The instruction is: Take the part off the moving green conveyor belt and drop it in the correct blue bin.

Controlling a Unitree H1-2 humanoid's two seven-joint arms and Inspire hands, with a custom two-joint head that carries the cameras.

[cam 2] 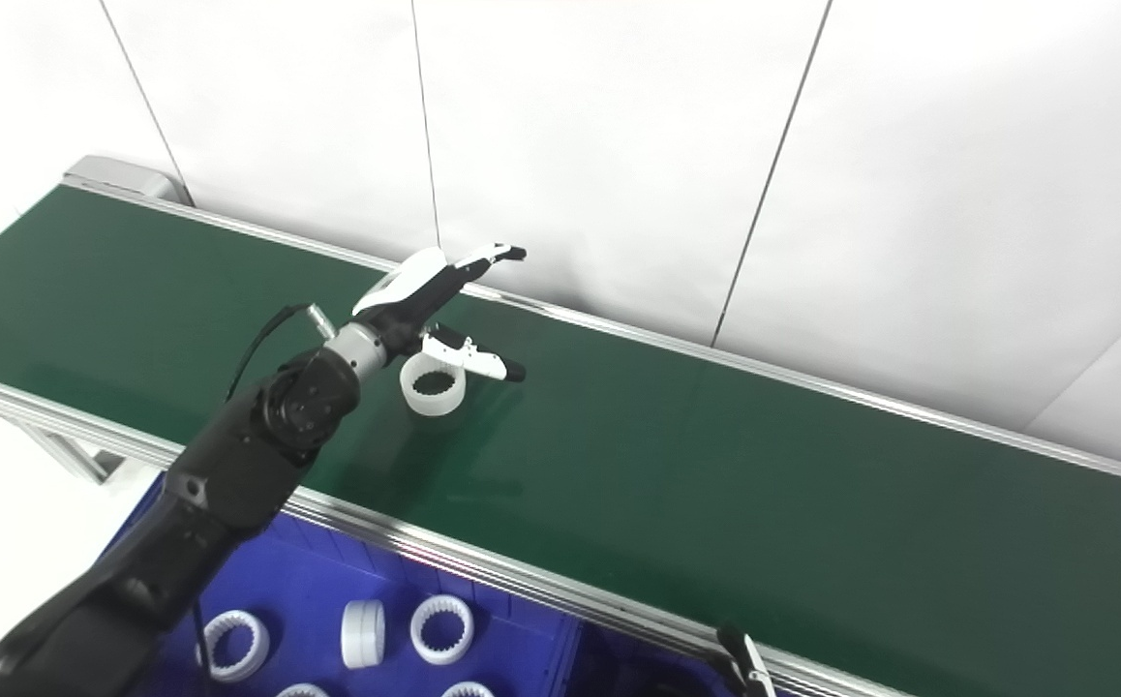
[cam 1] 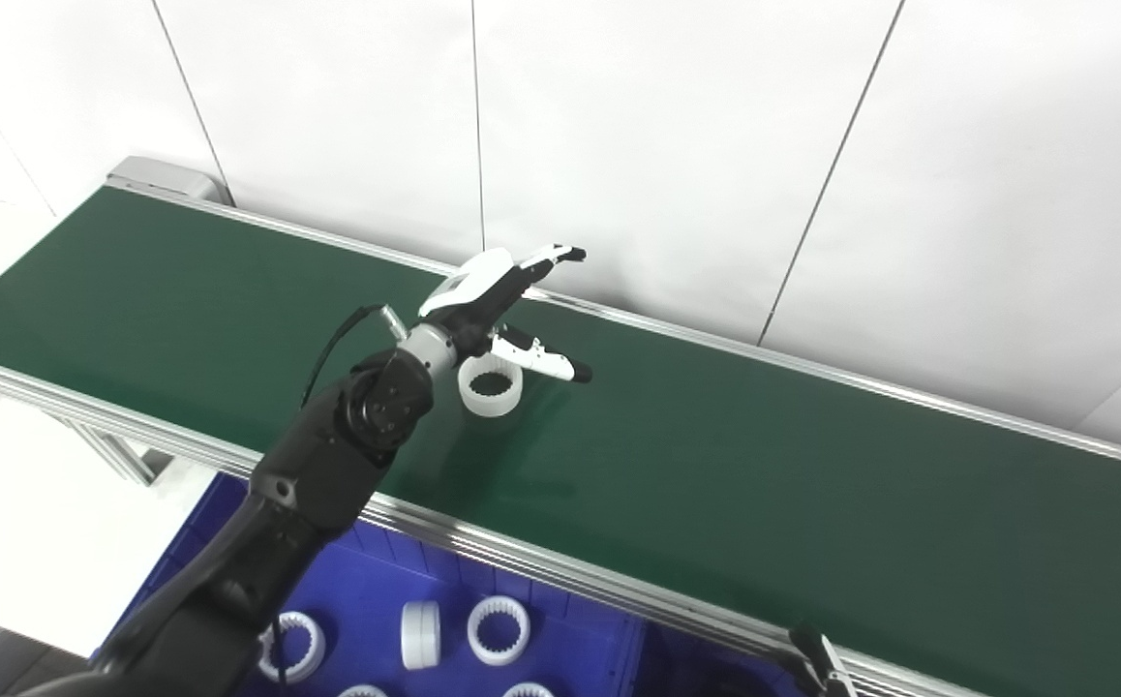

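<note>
White ring part lies flat on the green conveyor belt in the left eye view, directly under the left hand, whose fingers are spread apart and hold nothing. From the right eye view, the part looks light, rigid and smooth-walled, probably plastic; pinching across its outer wall seems safest. The right hand barely shows, so I cannot tell its state.
</note>
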